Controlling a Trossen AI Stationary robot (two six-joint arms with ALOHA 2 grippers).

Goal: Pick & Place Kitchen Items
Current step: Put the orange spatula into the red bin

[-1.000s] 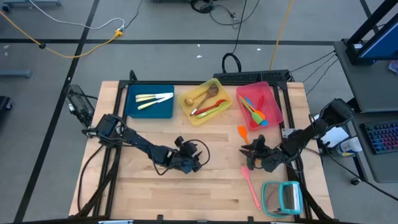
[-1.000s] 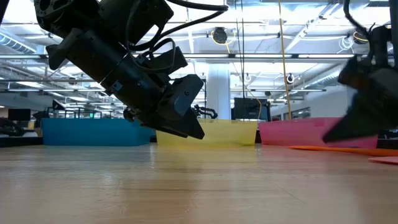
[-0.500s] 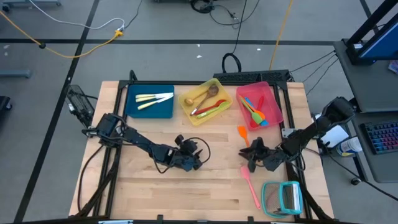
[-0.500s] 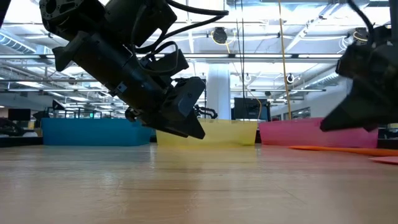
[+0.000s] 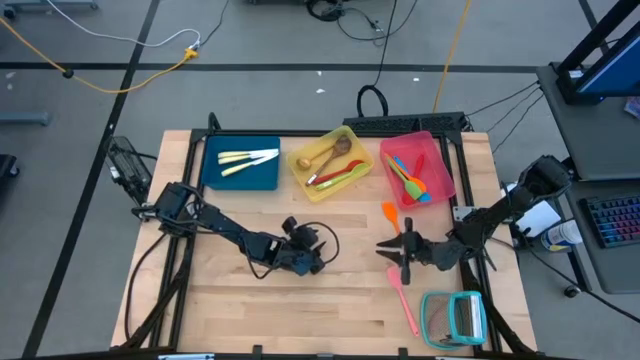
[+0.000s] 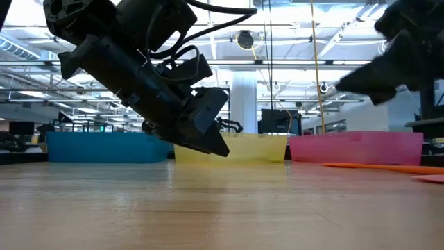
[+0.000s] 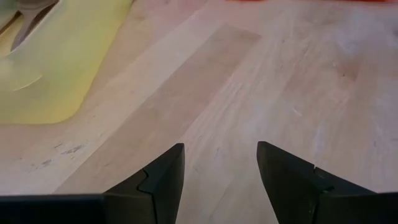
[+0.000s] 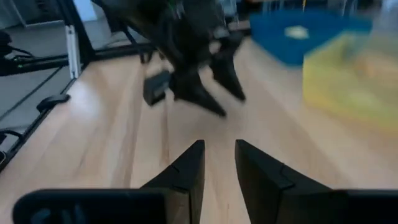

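Observation:
An orange spatula (image 5: 390,213) and a pink spatula (image 5: 403,298) lie flat on the wooden table, right of the middle. More utensils lie in the blue tray (image 5: 212,172), the yellow tray (image 5: 300,180) and the pink tray (image 5: 443,172) at the far edge. My right gripper (image 5: 388,250) is open and empty. It hovers between the two spatulas, level, and points toward the table's left; its fingers show in its wrist view (image 8: 219,163). My left gripper (image 5: 322,262) is open and empty, low over the table's middle; it also shows in the left wrist view (image 7: 221,163) and the low view (image 6: 208,135).
A square teal-framed rack (image 5: 455,318) stands at the near right corner, close to the pink spatula's handle end. Bare wood lies between the two grippers and toward the near edge. The right wrist view shows my left gripper (image 8: 193,81) straight ahead.
My right gripper has risen off the table and moved a little toward the table's left, tipping up until its fingers lie about level. The orange and pink spatulas have stayed where they lay.

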